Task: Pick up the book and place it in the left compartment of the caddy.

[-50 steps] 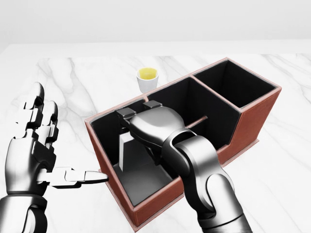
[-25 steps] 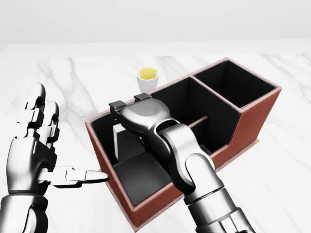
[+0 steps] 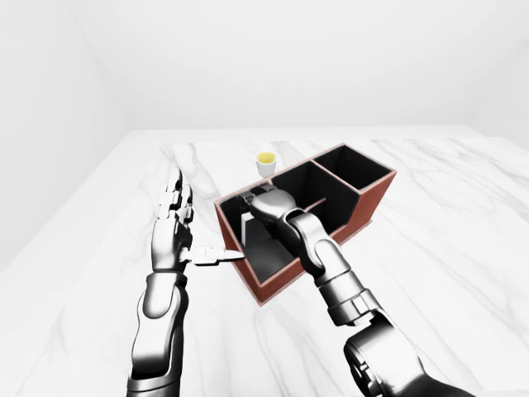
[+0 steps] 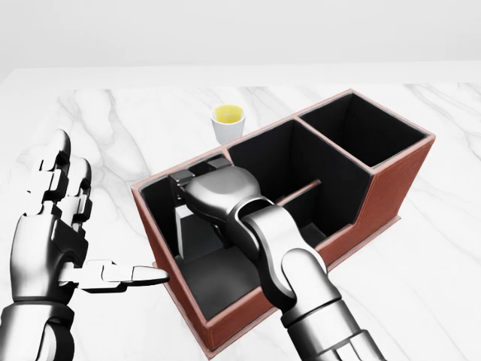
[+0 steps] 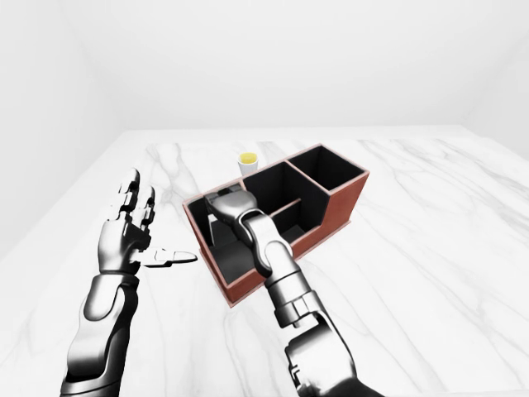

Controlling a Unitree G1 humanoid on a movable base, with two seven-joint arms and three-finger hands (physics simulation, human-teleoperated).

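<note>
The brown caddy (image 4: 392, 183) with black insides lies slantwise on the white marble table (image 4: 128, 128). A thin grey book (image 4: 181, 226) stands upright in the caddy's left compartment (image 4: 218, 274), close to its left wall. My right hand (image 4: 201, 177) reaches over that compartment from the bottom of the head view, its fingers curled over the book's top edge. The hand hides most of the book's upper part. My left hand (image 4: 79, 226) is open beside the caddy's left wall, fingers spread and thumb pointing at the wall, holding nothing.
A small white cup (image 4: 228, 121) of yellow liquid stands just beyond the caddy's far rim. The caddy also has a middle compartment (image 4: 304, 177) and a right compartment (image 4: 362, 129), both showing only black walls.
My right hand and the book have shifted left inside the left compartment, toward its left wall, then sunk slightly. The left hand has stayed put.
</note>
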